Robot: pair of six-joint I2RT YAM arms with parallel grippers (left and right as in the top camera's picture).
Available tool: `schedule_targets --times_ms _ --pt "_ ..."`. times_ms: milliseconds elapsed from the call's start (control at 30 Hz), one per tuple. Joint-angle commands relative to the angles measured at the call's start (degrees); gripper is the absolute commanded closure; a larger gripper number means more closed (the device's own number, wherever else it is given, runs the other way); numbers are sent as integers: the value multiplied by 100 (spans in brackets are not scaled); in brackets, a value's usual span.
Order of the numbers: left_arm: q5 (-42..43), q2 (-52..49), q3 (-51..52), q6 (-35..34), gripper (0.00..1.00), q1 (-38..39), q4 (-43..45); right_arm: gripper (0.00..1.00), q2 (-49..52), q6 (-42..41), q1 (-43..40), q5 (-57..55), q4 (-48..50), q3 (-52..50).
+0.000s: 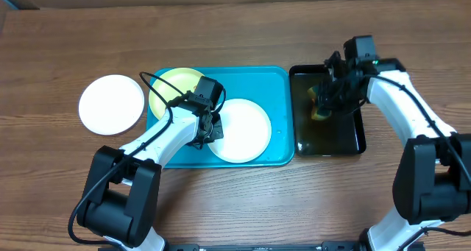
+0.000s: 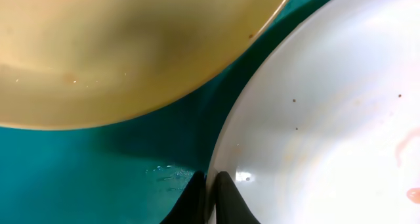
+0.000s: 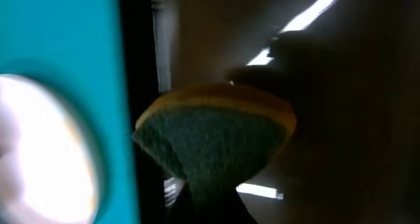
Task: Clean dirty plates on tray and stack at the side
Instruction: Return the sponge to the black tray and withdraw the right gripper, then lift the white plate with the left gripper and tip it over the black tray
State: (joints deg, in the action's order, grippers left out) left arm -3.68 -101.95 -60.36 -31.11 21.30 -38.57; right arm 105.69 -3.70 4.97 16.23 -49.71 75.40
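The turquoise tray [image 1: 278,82] holds a pale yellow-green plate [image 1: 171,85] at its left and a white plate [image 1: 246,133] at its right. Another white plate [image 1: 112,104] lies on the table left of the tray. My left gripper [image 1: 210,131] is shut on the left rim of the tray's white plate [image 2: 328,106], fingers [image 2: 211,192] pinched together over the edge. That plate has an orange-red smear [image 2: 410,194]. My right gripper [image 1: 324,104] is shut on a yellow-and-green sponge [image 3: 216,129] over the black water tray [image 1: 346,142].
The black water tray stands right against the turquoise tray's right side [image 3: 65,33]. The yellow-green plate [image 2: 131,46] lies close to the white plate's rim, with a strip of wet tray floor [image 2: 98,165] between. Bare wooden table [image 1: 243,199] lies in front.
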Motion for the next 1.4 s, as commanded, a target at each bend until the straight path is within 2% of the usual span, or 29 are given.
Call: schedule_targets --times_ms 0,200,233,333,533,633,700,767,900,1367 --pt "-72 7 46 92 91 -26 -2 96 -55 -273 20 -949 555 -470" --pt "-76 7 46 101 89 -26 2 96 -46 -273 20 -1080 1506 -1027" --pt "-76 7 46 122 87 -26 4 93 -46 -273 20 -1086 1563 -1080" --pt "-74 7 46 138 81 -26 0 72 -46 -273 20 -1084 1580 -1139" --pt "-74 7 48 138 76 -26 -55 52 -59 -273 4 -1084 1115 -734" --pt "-70 7 48 136 85 -26 -107 48 -59 -275 4 -1084 748 -297" --pt "-70 7 48 136 96 -26 -149 40 -59 -275 -4 -1084 509 35" --pt "-72 7 48 142 96 -26 -192 29 -59 -304 -50 -1088 210 420" --pt "-74 127 -59 400 96 -26 -278 0 -59 -695 -315 -1172 -280 979" --pt "-472 1064 -557 525 96 -28 -409 0 -57 -874 -1803 -1169 -723 1088"
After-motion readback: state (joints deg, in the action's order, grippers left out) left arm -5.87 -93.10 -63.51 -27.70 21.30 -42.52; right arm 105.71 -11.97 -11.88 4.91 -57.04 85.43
